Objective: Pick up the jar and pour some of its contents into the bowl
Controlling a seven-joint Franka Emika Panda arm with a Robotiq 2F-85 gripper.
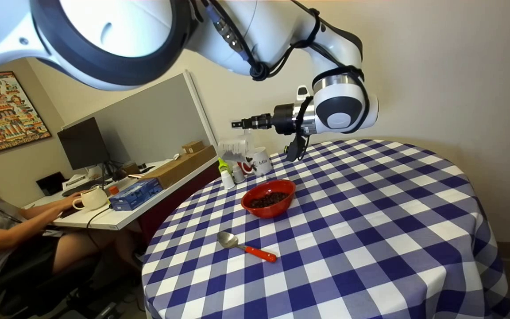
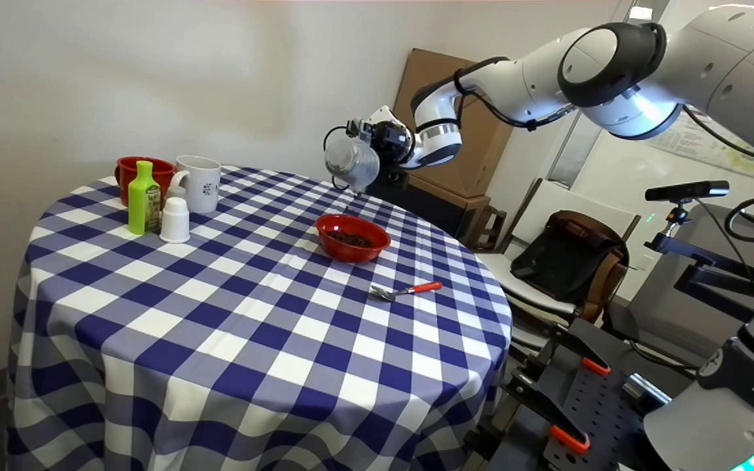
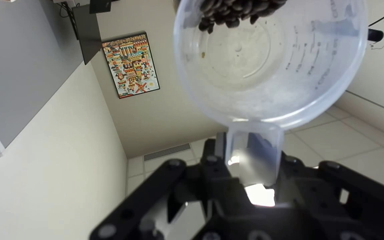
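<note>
The gripper point(image 3: 254, 156) is pinching the handle point(image 3: 255, 131) of a clear plastic measuring cup point(image 3: 268, 63), tipped above the glossy red bowl point(image 1: 273, 211); dark beans point(image 3: 240, 10) are apparently spilling. Round-edged checked tablecloth point(image 1: 370, 212) is spreading wide.

Your gripper point(image 1: 238, 124) holds the clear jar point(image 1: 236, 145) tipped above the red bowl point(image 1: 275, 212), dark bits point(image 1: 269, 199) in both. Orange-handled spoon point(image 1: 255, 251), white mug point(image 1: 262, 159) on checkered tablecloth point(image 1: 370, 212).

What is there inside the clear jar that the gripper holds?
Inside the clear jar, the wrist view shows dark bean-like pieces. What lies beneath them is covered, and the picture's top edge cuts off the rest.
</note>
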